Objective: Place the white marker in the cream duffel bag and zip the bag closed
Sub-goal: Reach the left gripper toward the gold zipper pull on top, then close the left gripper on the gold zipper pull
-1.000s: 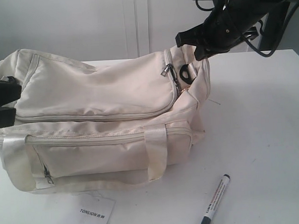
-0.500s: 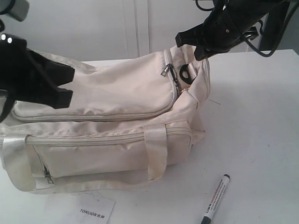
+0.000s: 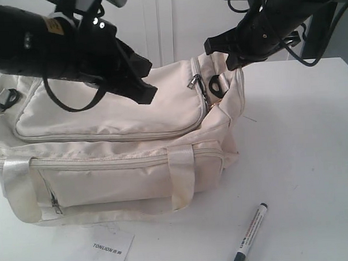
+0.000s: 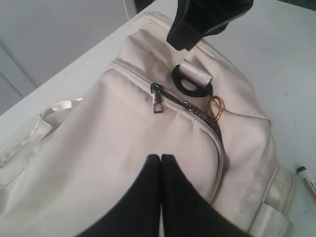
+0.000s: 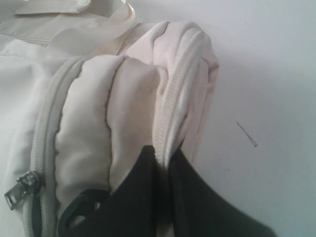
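The cream duffel bag (image 3: 118,173) lies on the white table, its top zip almost fully drawn, with the metal zip pull (image 3: 194,81) near the right end. Down at the front right, the white marker (image 3: 249,235) rests flat on the table, apart from the bag. My left gripper (image 3: 146,94) hovers shut over the bag's top panel (image 4: 98,148), a short way from the zip pull (image 4: 157,97); its fingertips (image 4: 161,157) hold nothing. At the bag's right end my right gripper (image 3: 220,54) is shut on a fold of the bag's zip seam (image 5: 173,98), lifting it.
A white paper tag (image 3: 107,249) printed TONLION lies in front of the bag. A black strap clip (image 4: 192,84) and a gold ring (image 4: 216,106) sit at the bag's right end. A handle strap (image 3: 182,176) hangs over the front. The table's right edge (image 3: 347,62) is near.
My left arm has swung in from the far left and now reaches across the bag's top toward the zip pull. The right gripper, bag and marker have not moved.
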`<state>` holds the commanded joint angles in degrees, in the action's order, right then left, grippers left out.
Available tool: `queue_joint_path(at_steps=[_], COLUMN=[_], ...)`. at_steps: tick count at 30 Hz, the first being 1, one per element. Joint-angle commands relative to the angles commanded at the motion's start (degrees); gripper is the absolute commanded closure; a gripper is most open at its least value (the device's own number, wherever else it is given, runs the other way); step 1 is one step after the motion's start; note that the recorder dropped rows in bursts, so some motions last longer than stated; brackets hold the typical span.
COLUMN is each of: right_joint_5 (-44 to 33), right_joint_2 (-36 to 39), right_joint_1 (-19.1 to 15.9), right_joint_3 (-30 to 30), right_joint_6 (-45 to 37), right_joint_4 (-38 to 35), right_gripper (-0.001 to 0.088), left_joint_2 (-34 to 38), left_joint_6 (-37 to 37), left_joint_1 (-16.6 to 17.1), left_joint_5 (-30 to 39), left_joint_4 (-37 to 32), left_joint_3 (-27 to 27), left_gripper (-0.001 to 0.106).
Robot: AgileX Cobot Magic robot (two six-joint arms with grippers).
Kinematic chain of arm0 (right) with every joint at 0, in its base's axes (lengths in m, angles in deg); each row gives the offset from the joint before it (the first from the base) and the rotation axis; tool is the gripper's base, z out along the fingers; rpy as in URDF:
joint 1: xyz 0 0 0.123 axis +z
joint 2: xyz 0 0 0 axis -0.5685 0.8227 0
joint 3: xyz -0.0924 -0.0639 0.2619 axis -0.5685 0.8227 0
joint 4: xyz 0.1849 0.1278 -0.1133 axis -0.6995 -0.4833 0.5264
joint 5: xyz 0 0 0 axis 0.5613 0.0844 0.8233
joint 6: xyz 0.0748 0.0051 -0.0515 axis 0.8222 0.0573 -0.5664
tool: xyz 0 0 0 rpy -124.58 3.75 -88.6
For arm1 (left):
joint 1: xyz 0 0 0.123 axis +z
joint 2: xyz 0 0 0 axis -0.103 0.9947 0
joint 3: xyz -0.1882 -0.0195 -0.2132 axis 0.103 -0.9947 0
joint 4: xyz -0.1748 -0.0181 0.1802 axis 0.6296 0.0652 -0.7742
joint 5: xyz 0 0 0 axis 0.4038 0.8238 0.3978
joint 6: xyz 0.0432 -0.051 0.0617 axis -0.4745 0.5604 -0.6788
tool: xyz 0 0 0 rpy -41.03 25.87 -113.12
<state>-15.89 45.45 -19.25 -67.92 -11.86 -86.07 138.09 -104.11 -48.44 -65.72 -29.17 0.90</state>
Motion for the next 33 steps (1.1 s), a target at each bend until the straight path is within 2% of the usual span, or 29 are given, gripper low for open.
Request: queue_joint_path(at_steps=[4, 8, 10, 13, 19, 25, 33], right_joint_5=[-0.02, 0.14, 0.14, 0.14, 0.14, 0.14, 0.14], right_joint_2=[0.00, 0.00, 0.00, 0.00, 0.00, 0.00, 0.00], right_joint_1=[0.00, 0.00, 0.00, 0.00, 0.00, 0.00, 0.00], right_joint_3=[0.00, 0.00, 0.00, 0.00, 0.00, 0.00, 0.00], right_joint_6=[0.00, 0.00, 0.00, 0.00, 0.00, 0.00, 0.00], right_joint_4=[0.00, 0.00, 0.00, 0.00, 0.00, 0.00, 0.00], right_gripper=[0.0868, 0.0868, 0.0868, 0.0868, 0.0868, 0.0868, 0.0868], left_joint_2=[4.10, 9.25, 10.82, 12.39, 13.78, 15.60, 17.00], left_joint_6=[-6.48, -11.51, -13.04, -13.04, -9.01, -7.47, -7.47], left_joint_1=[-3.36, -3.92, -3.92, -3.92, -3.92, -3.92, -4.31], left_joint_5=[0.00, 0.00, 0.14, 0.42, -0.36, -1.43, -6.62], left_joint_4=[0.00, -0.24, -0.24, -0.10, 0.17, 2.35, 2.78], left_joint_3=[3.18, 6.71, 7.97, 9.03, 9.16, 9.16, 9.16], left_gripper=[0.105, 0.105, 0.098, 0.085, 0.077, 0.062, 0.060])
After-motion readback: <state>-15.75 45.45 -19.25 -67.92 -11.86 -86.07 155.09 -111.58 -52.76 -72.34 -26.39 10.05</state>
